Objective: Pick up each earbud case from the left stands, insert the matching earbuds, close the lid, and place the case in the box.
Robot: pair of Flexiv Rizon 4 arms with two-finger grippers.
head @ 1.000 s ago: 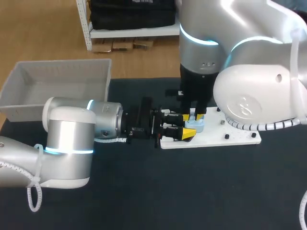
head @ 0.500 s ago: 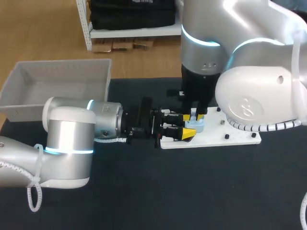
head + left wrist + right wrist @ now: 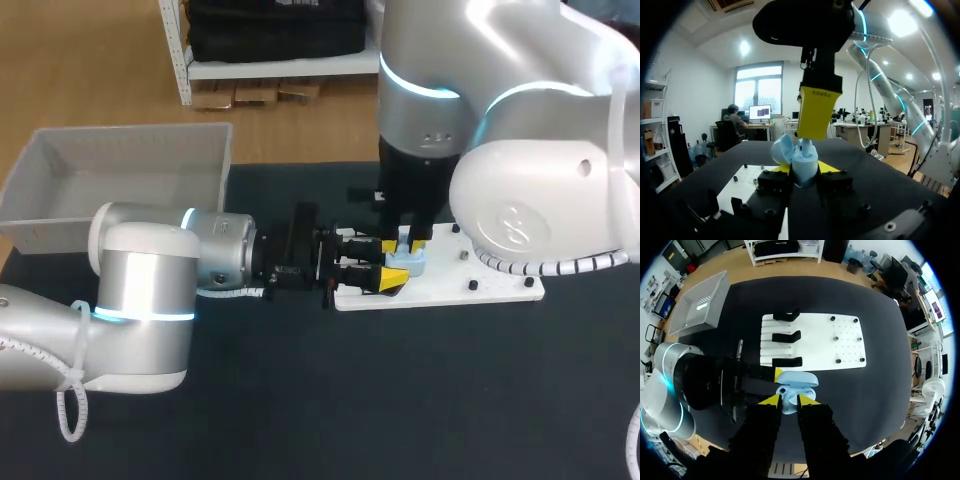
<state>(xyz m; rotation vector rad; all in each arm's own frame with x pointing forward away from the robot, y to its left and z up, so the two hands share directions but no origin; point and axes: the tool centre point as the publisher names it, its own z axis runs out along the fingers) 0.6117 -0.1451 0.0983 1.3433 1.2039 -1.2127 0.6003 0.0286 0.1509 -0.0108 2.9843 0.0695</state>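
Note:
A light-blue earbud case point(image 3: 405, 263) with its lid open is held at the near-left corner of the white stand plate point(image 3: 480, 285). My left gripper point(image 3: 380, 262) comes in level from the left and is shut on the case point(image 3: 803, 161) from both sides. My right gripper point(image 3: 403, 240) points straight down over the case. Its yellow fingertips point(image 3: 817, 112) stand close together on a small light-blue earbud point(image 3: 787, 404), at the case's open body point(image 3: 790, 389). The lid point(image 3: 797, 379) tilts back toward the plate.
The grey box point(image 3: 60, 235) sits at the back left of the black table. The white plate point(image 3: 825, 342) carries three black stands point(image 3: 785, 335) on its left part and several small pegs on its right part.

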